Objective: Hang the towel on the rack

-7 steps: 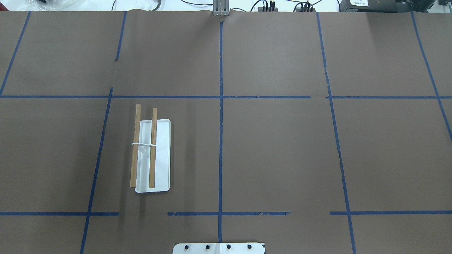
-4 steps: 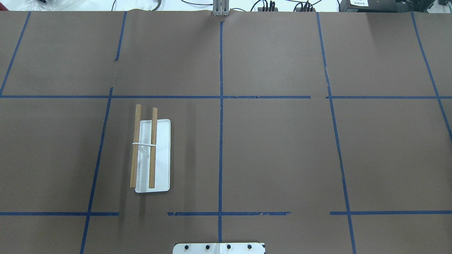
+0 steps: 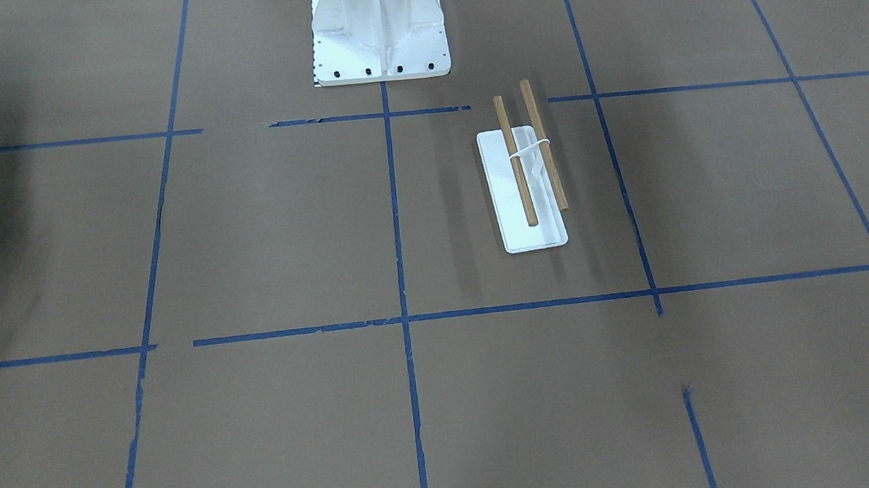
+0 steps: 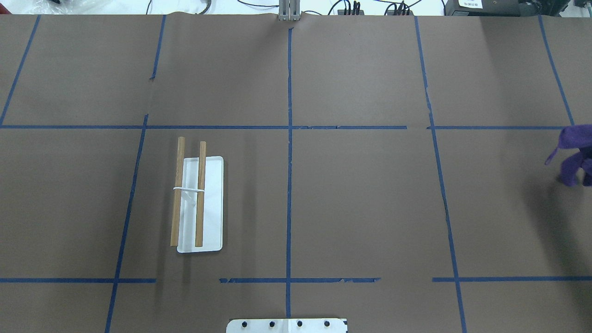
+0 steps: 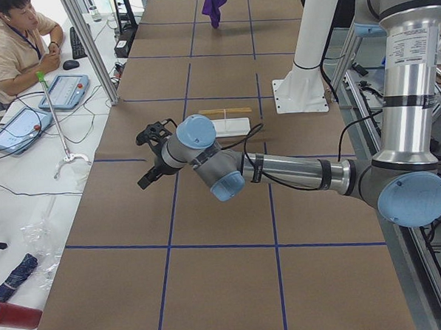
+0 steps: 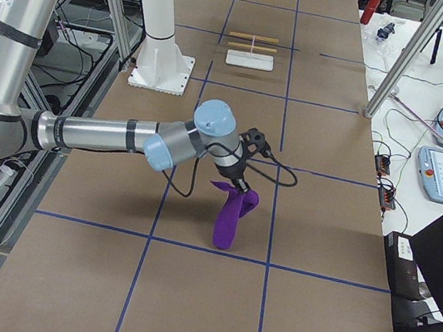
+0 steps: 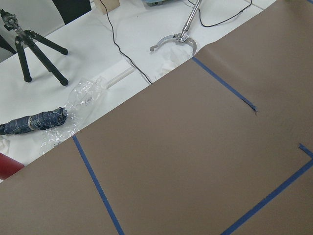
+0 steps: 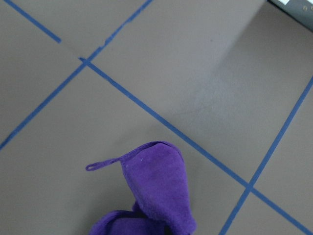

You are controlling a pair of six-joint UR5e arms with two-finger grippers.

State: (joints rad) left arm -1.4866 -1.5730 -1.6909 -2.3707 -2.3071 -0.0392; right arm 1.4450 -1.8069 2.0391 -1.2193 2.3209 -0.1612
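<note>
The rack (image 4: 199, 203) stands left of centre: a white flat base with two wooden dowels, both bare. It also shows in the front view (image 3: 527, 182). The purple towel (image 6: 231, 214) hangs from my right gripper (image 6: 240, 184) above the table, far to the right of the rack. The towel shows at the overhead view's right edge (image 4: 571, 155) and in the right wrist view (image 8: 156, 191), with its thin strip sticking out. My left gripper (image 5: 145, 169) is over the table's left end, away from the rack. My left gripper is open and my right gripper is shut on the towel.
The large white bolted pedestal (image 3: 379, 31) stands at the robot's side of the table. Blue tape lines cross the brown paper. Off the far side lie a tripod (image 7: 29, 44), a wrapped bundle (image 7: 34, 122) and cables. An operator (image 5: 14, 43) sits on that side, toward the right end.
The purple towel has come into the overhead view at its right edge, where nothing showed before. The rack has not moved.
</note>
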